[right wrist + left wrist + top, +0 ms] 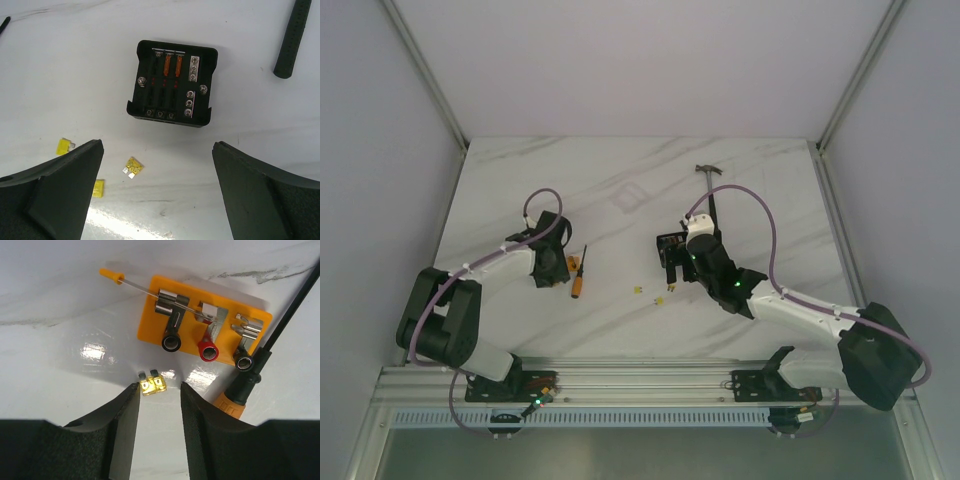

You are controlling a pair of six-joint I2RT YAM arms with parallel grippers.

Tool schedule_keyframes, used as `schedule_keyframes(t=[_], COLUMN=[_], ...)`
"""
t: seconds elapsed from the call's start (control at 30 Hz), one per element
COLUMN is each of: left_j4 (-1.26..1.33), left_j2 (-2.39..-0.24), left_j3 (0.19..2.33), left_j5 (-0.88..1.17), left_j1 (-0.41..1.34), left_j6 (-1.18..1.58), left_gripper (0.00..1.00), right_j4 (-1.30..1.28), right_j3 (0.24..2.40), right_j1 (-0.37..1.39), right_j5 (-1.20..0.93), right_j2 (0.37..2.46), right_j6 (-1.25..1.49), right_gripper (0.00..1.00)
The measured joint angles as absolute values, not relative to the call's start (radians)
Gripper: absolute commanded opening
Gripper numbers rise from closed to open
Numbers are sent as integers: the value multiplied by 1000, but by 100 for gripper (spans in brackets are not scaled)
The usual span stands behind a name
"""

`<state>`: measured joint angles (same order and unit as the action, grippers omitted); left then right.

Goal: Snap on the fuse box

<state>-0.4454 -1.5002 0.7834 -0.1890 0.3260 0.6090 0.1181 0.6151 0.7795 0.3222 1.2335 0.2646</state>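
Observation:
The fuse box [172, 82] is a small black square box lying flat on the white table, with no lid on it and two orange fuses in its slots. In the top view the fuse box [669, 247] sits right of centre. My right gripper [158, 148] hovers just short of it, jaws wide open and holding nothing. A faint clear square [628, 197] lies farther back. My left gripper [160, 387] is open, and a yellow fuse [152, 384] lies on the table at its fingertips, close to the left one.
An orange knife switch [200, 320] lies just beyond the left gripper, with a screwdriver [242, 387] at its right. Loose yellow fuses [132, 166] [64, 146] [99, 187] lie under the right gripper. A hammer [710, 180] lies behind the fuse box.

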Motion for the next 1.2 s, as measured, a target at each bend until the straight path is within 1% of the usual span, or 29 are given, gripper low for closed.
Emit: schedule_keyframes(t=[0.13, 0.43, 0.63, 0.73, 0.83, 1.2], left_j4=[-446, -440, -443, -442, -441, -473], left_j2=[-1501, -1488, -1496, -1497, -1494, -1470], left_j3=[782, 764, 765, 765, 766, 762], left_j5=[-213, -268, -288, -293, -297, -277], left_j1=[332, 344, 354, 360, 364, 369], left_j6=[666, 817, 842, 850, 856, 873], left_gripper=[42, 41, 37, 31, 28, 24], right_j4=[118, 118, 118, 117, 117, 116], right_j3=[615, 615, 615, 615, 615, 615], right_j1=[780, 780, 780, 780, 780, 780], right_j5=[322, 322, 322, 322, 322, 322], right_j2=[1234, 1235, 1235, 1235, 1235, 1235], right_j6=[265, 265, 265, 265, 265, 265], right_gripper=[98, 98, 98, 98, 98, 98])
